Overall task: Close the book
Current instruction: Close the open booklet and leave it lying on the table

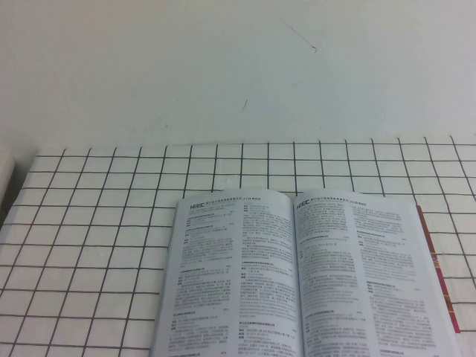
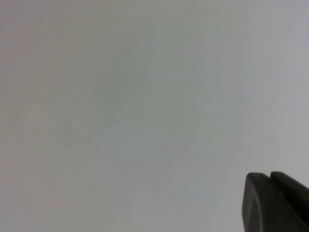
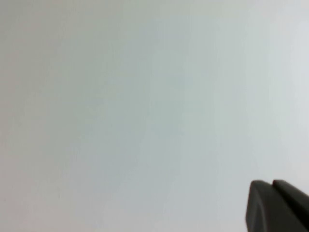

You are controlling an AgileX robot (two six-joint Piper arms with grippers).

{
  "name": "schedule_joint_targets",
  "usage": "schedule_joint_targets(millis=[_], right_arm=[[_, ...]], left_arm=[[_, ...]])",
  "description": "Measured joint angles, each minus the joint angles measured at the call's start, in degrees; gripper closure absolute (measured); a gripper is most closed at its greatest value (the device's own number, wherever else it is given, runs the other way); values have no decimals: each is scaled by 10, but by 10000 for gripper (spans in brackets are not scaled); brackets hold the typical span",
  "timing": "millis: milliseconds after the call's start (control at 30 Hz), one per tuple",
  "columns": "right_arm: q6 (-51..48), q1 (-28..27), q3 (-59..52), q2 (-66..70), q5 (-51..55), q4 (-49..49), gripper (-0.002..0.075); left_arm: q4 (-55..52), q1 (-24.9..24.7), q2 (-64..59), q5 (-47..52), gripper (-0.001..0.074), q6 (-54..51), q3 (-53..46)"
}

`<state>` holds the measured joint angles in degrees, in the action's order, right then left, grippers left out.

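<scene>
An open book (image 1: 297,275) lies flat on the checked cloth (image 1: 111,223) at the front, right of centre, showing two pages of dense print. Its red cover edge (image 1: 439,275) shows along the right side. Neither arm appears in the high view. In the left wrist view the left gripper (image 2: 268,175) shows only as two dark fingertips pressed together against a blank pale surface. The right gripper (image 3: 271,182) looks the same in the right wrist view, its tips together with nothing between them. Neither wrist view shows the book.
A white cloth with a black grid covers the table. A plain white wall (image 1: 238,67) rises behind its far edge. A pale object (image 1: 4,175) sits at the far left edge.
</scene>
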<state>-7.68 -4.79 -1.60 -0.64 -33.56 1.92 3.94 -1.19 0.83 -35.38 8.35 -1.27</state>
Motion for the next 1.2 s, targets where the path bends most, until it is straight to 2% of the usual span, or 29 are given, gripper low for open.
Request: schedule_joint_targets(millis=[167,433,567,700,867,967,1200], right_arm=[[0,0,0,0,-48,5,729],[11,0,5,-1,-205,20,729],[14,0,74,-1,-180,25,729],[24,0,174,0,-118,25,729],[97,0,284,44,-94,23,729],[139,0,338,90,-41,4,729],[166,0,444,233,263,-14,729]], left_arm=[[7,0,0,-19,738,1,0],[20,0,0,-155,738,103,0],[22,0,0,-153,738,127,24],[22,0,0,-79,738,133,114],[6,0,0,76,738,115,242],[-1,0,-10,151,738,79,297],[20,0,-97,301,738,45,349]])
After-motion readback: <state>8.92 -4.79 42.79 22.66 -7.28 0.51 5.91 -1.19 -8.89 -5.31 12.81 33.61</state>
